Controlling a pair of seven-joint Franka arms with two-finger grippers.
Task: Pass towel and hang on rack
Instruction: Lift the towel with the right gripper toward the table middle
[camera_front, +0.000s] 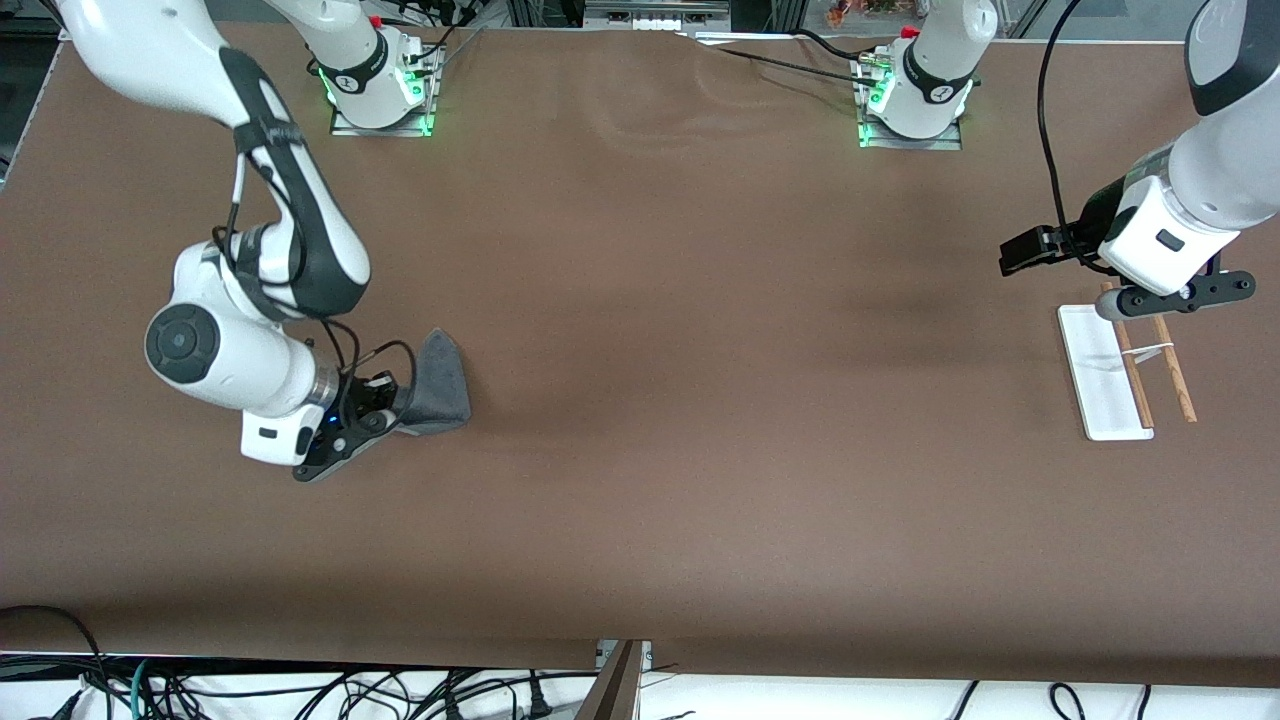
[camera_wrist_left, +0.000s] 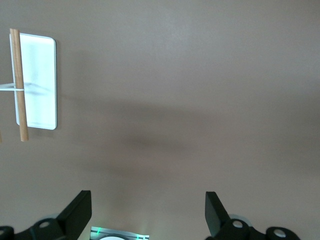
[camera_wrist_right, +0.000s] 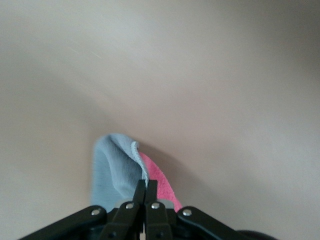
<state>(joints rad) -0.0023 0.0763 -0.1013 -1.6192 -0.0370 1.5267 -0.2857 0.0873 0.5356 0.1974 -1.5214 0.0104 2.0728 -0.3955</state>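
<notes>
Where the brown table (camera_front: 640, 400) ends nearest the front camera, loose cables (camera_front: 300, 690) trail along the floor, and both arm bases glow green at the table's other edge. Toward the right arm's end, the right gripper (camera_wrist_right: 145, 192) is low over the table with its fingers pinched tight on the towel (camera_front: 438, 385), grey with pink showing underneath; most of the cloth hangs crumpled past the fingertips. Toward the left arm's end, the left gripper (camera_wrist_left: 148, 215) waits wide open and empty over the rack (camera_front: 1110, 385), hiding the rods' upper ends.
</notes>
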